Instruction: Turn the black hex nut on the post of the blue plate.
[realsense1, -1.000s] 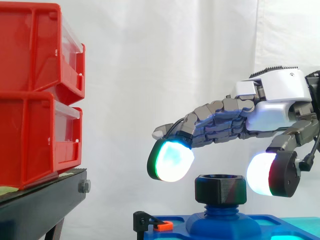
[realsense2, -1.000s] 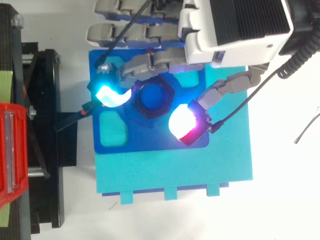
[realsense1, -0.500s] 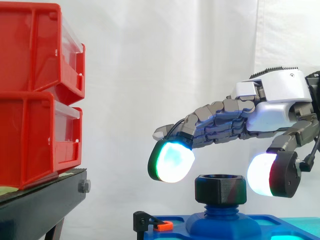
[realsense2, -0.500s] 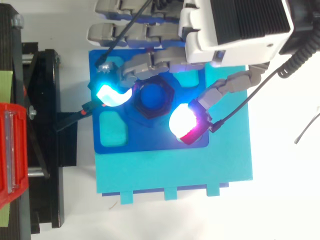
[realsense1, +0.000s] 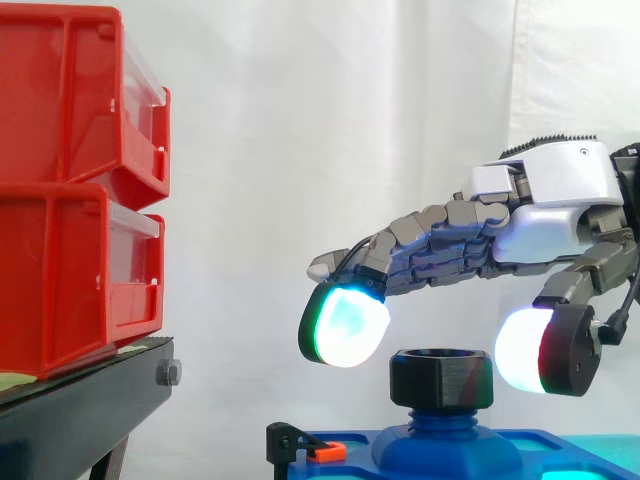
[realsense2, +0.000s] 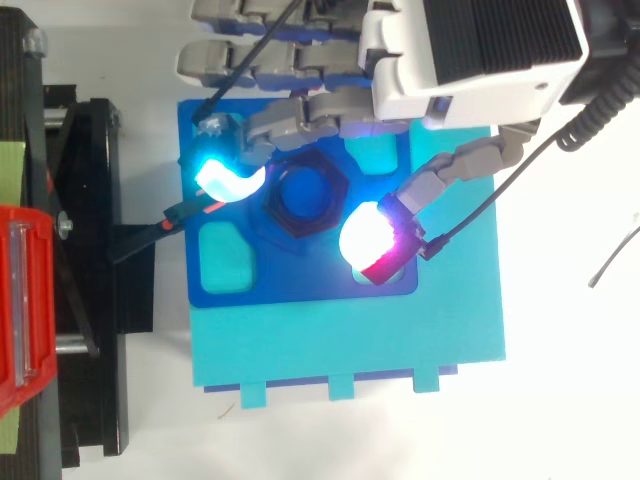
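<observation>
The black hex nut (realsense1: 441, 378) (realsense2: 305, 194) sits on the blue post (realsense1: 443, 418) of the blue plate (realsense2: 300, 282), low in the side view. My hand (realsense1: 545, 205) (realsense2: 470, 50) hovers just above it, open. One fingertip (realsense1: 344, 324) glows cyan-green to the nut's left and slightly higher. The thumb pad (realsense1: 528, 349) glows white and red to its right, level with the nut's top. Neither pad touches the nut; a small gap shows on each side.
Two stacked red bins (realsense1: 80, 190) stand on a black stand (realsense1: 85, 410) at the left. The blue plate rests on a cyan base (realsense2: 350, 340). An orange-tipped clamp (realsense1: 318, 451) holds the plate's left edge.
The hand has shifted very slightly up and to the right in the top view. The nut has not moved.
</observation>
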